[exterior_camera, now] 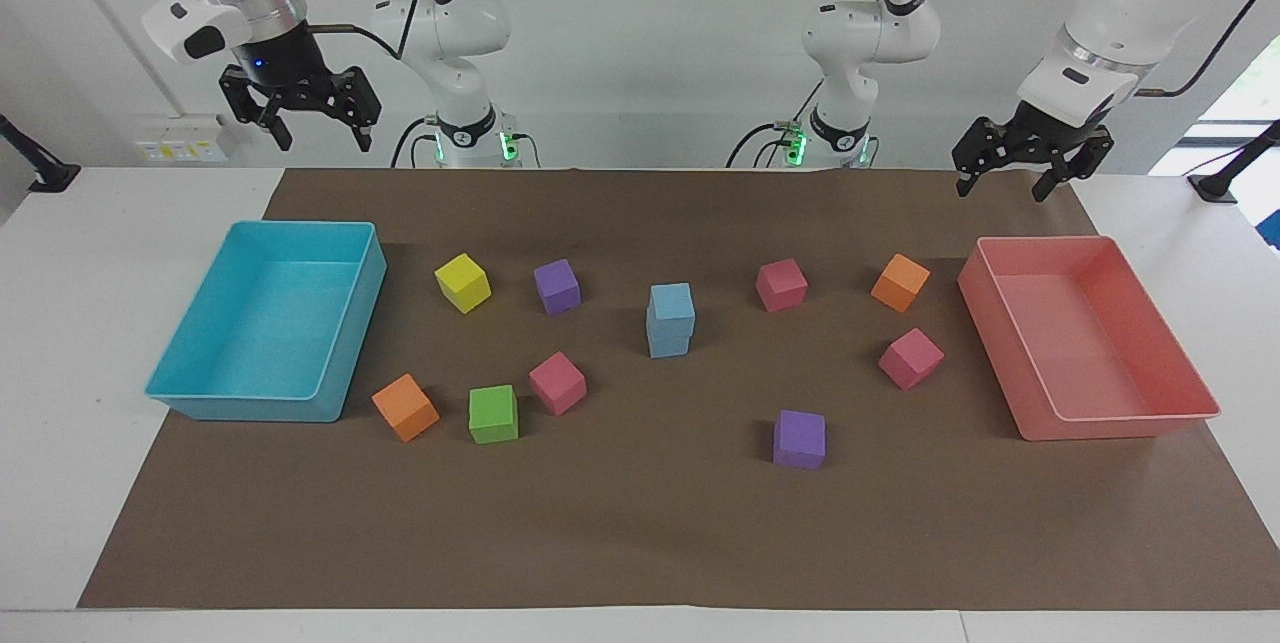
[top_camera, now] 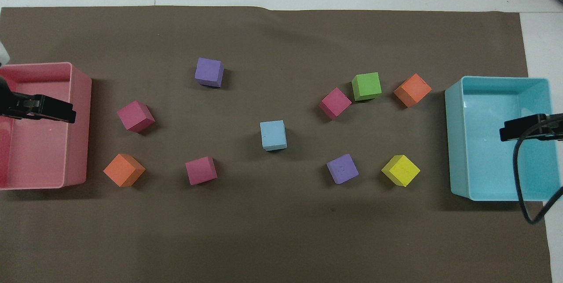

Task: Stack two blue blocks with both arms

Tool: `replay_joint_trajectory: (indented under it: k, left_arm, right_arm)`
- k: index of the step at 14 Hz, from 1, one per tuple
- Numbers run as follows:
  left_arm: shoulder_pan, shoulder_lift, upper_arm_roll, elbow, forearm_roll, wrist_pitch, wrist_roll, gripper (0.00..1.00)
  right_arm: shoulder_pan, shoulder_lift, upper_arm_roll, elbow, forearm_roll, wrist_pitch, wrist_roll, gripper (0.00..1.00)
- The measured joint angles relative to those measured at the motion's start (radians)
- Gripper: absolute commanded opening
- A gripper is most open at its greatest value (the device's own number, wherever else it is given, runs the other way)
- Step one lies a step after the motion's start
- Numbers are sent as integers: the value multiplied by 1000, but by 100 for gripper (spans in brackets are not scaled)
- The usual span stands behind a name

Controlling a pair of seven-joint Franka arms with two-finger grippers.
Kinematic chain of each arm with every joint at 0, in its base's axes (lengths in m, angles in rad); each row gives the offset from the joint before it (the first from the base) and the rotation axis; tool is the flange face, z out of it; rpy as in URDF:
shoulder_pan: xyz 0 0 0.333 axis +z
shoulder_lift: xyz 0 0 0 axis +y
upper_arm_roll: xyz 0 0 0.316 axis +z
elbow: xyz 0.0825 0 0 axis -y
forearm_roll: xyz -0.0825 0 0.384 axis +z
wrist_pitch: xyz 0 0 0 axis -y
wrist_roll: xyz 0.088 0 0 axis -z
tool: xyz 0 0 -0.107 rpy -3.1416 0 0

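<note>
You have the two blue blocks stacked beside the purple cube; left gripper and right gripper fingers wide, empty; nothing remains.

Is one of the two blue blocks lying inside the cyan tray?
No, the two blue blocks stand stacked one on the other at the mat's middle, and the cyan tray holds nothing.

A light-blue block sits in the middle of the brown mat, with the edge of another blue block just peeking out under it. Pink, orange, purple, green and yellow blocks lie scattered around them. A pink tray is at the left arm's end and a blue tray at the right arm's end, each with a black claw tip over it.
</note>
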Motion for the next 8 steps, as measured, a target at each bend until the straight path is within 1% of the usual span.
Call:
replay_joint_trajectory:
  k: [8]
  left_arm:
    - [0, 0, 0, 0, 0, 0, 0, 100]
  right_arm:
    - [0, 9, -1, 11, 0, 3, 0, 100]
